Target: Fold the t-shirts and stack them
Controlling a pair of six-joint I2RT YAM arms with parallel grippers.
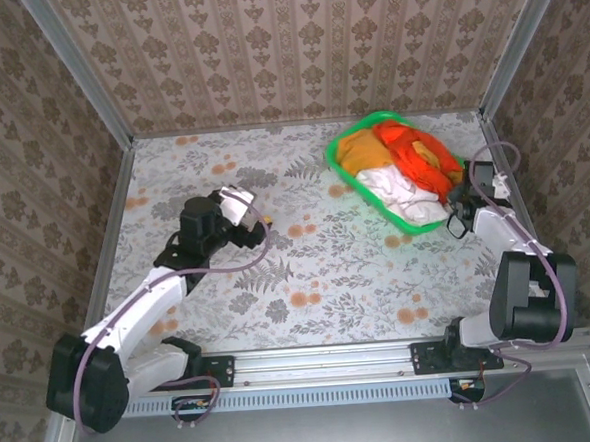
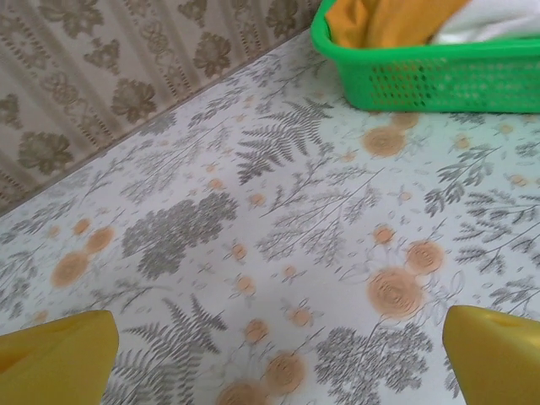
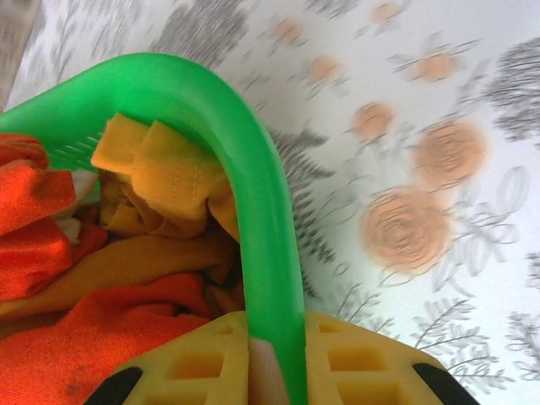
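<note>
The right claw (image 1: 459,211) meets the green basket (image 1: 338,164) rim; t-shirts (image 1: 412,160) lie heaped inside.

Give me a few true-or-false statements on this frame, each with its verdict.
1. The t-shirts lie crumpled in the green basket. True.
2. The right gripper holds the red-orange shirt. False: its fingers are shut on the basket's rim, one on each side.
3. The left gripper is open over the table. True.
4. The basket stands in front of the left arm. False: it stands at the far right, beside the right arm.
</note>
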